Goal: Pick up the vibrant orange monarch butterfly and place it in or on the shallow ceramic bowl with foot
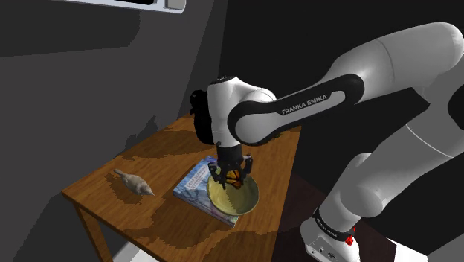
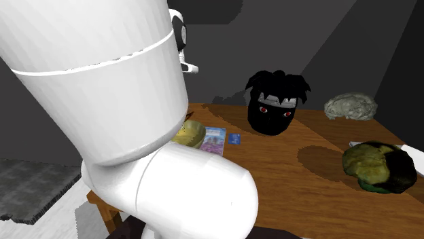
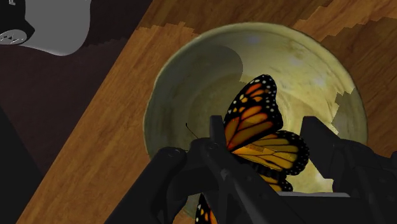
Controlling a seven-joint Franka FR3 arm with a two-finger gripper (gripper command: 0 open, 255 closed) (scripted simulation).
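Above the bowl, at the table's corner closest to the arm, the gripper clasps the orange-and-black butterfly by its lower wings; it looks light, thin and fragile; a gentle hold near the wing roots seems safest.

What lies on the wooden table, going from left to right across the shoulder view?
Pale shell → book → yellowish bowl, over which the gripper holds the orange butterfly.
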